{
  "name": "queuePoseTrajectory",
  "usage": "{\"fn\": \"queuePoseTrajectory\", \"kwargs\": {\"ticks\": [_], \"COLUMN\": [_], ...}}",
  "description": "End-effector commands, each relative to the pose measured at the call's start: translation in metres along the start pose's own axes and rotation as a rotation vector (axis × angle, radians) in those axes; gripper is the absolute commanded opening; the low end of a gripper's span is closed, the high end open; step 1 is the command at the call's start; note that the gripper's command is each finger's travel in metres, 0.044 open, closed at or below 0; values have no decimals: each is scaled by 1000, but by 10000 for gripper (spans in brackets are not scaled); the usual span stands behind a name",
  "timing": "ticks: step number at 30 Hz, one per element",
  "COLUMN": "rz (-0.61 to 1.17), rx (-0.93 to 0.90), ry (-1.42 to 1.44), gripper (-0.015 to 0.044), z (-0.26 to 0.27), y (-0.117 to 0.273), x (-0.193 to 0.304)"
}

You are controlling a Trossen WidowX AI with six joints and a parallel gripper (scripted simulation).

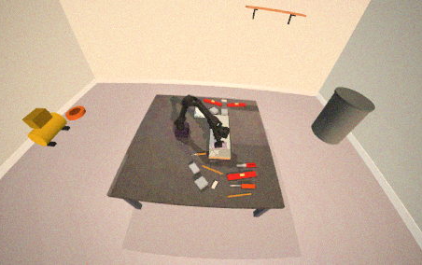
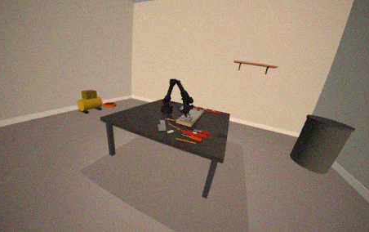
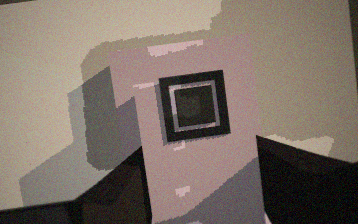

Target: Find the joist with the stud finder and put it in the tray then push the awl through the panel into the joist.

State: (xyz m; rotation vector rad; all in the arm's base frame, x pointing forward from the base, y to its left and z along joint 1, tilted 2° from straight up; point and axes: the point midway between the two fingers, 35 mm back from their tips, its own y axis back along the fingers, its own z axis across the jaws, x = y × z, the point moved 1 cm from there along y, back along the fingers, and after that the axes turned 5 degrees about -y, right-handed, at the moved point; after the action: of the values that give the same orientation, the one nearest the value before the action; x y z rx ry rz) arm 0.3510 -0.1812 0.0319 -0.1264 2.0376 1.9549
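Note:
The pale floor panel (image 1: 224, 153) (image 2: 197, 117) (image 3: 300, 90) lies on the table in front of the arm; no joist shows. My gripper (image 1: 218, 144) (image 2: 187, 116) (image 3: 193, 146) is shut on the pinkish stud finder (image 3: 195, 62), whose dark square display faces the wrist camera. The stud finder is over the near half of the panel; whether it touches is unclear. The display looks dark. A small orange-handled tool with a thin pale tip (image 1: 200, 154), perhaps the awl, lies left of the panel's near end. A whitish piece (image 1: 199, 113) by the panel's far end may be the tray.
Grey blocks (image 1: 194, 168) (image 1: 201, 182), a white block (image 1: 215, 185), an orange stick (image 1: 212, 170), a red level (image 1: 242, 175) and red-handled tools (image 1: 250, 165) (image 1: 248, 186) lie near the table's front. More red pieces (image 1: 236, 104) and grey blocks are at the back.

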Motion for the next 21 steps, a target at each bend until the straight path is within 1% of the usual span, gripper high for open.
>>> {"fn": "queuePoseTrajectory", "kwargs": {"ticks": [1, 21], "rz": [1, 2], "rx": [-13, -18], "ry": [3, 1], "gripper": [0, 0], "z": [19, 80], "y": [-1, 0], "x": [3, 8]}}
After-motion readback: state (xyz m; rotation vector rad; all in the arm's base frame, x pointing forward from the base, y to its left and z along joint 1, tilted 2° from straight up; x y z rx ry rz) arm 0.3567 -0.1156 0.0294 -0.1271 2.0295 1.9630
